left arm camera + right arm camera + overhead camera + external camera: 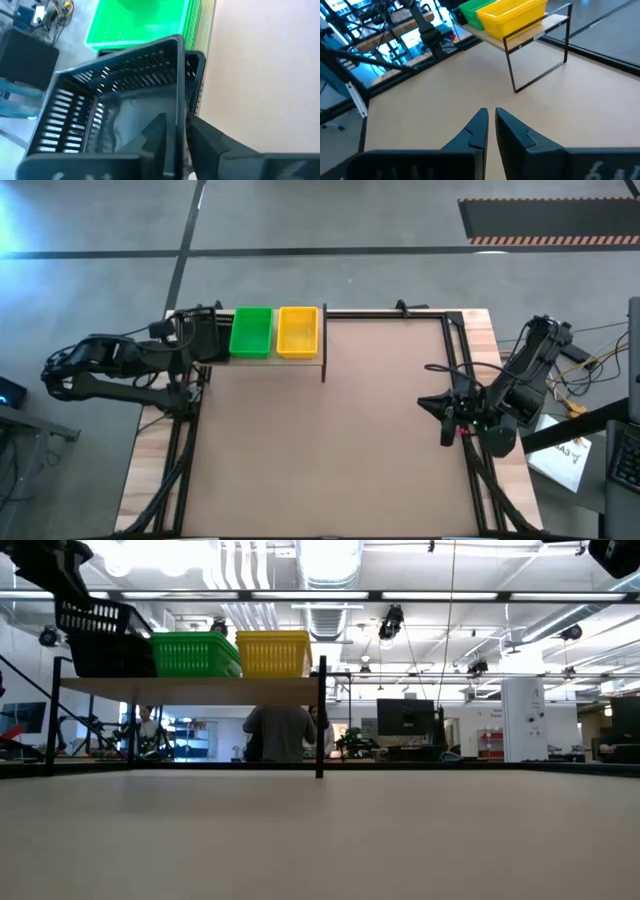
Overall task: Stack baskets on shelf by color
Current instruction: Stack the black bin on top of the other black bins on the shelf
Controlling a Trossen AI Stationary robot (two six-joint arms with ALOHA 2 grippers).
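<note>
Here left gripper (pixel 175 137) pinches black basket (pixel 115 95) by its thin wall; light, stiff mesh, likely tips easily. Right gripper (pixel 491 127) nearly pressed together, idle.

Probably a lab: exposed ceiling ducts (pixel 330 585), monitors (pixel 405 718).

Two dark jointed arms, matte black tapered fingers (pixel 479 131), red mark by right tool (pixel 447 417)
</note>
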